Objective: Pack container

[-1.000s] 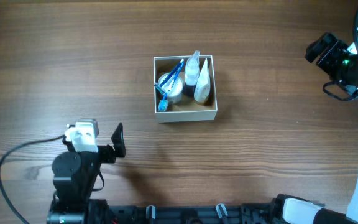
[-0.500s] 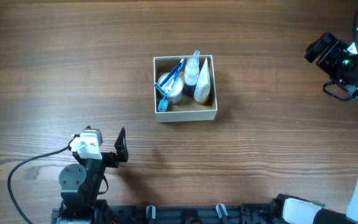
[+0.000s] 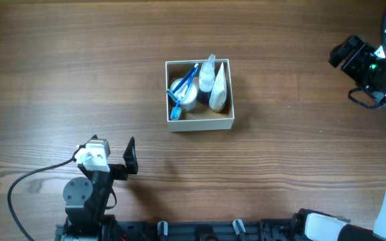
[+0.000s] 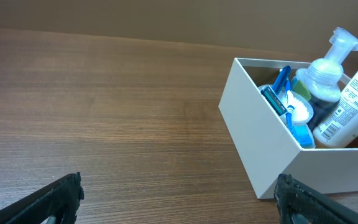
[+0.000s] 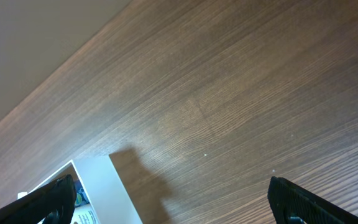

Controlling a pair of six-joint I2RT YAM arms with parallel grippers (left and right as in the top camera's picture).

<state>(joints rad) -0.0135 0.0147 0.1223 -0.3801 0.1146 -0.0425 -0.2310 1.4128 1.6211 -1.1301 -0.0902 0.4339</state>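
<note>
- Brown wood-grain table (image 3: 79, 67) fills the overhead view. The container (image 3: 203, 124), a square shallow cardboard box with white outer walls and a tan inside, sits just right of centre, well apart from both arms.
- Inside it a blue plastic razor (image 3: 179, 94) lies across a small round white jar (image 3: 187, 100). A pump bottle with a white top (image 3: 208, 72) and a white squeeze tube (image 3: 218, 88) lie beside them. Any print is too small to read from above.
- The left gripper (image 3: 110, 155) is at the near left, above its black arm, with a black cable (image 3: 19, 181) looping off to the left. The right gripper (image 3: 352, 55) sits at the far right edge, where its opening cannot be judged.
- In the left wrist view the container (image 4: 260, 143) stands at the right, one corner turned toward the camera. The razor (image 4: 272, 99), pump bottle (image 4: 325, 71) and tube (image 4: 353, 99) rise above its rim. The tube carries a barcode and fine dark print, too small to read.
- The left gripper (image 4: 179, 190) shows black fingertips (image 4: 61, 196) at the bottom corners, spread wide with nothing between them.
- In the right wrist view the table (image 5: 229, 93) runs on a slant, with a plain grey-brown blur beyond its edge at the upper left. A white corner of the container (image 5: 114, 186) shows low on the left, casting a shadow.
- The right gripper (image 5: 173, 199) is likewise spread wide and empty.
</note>
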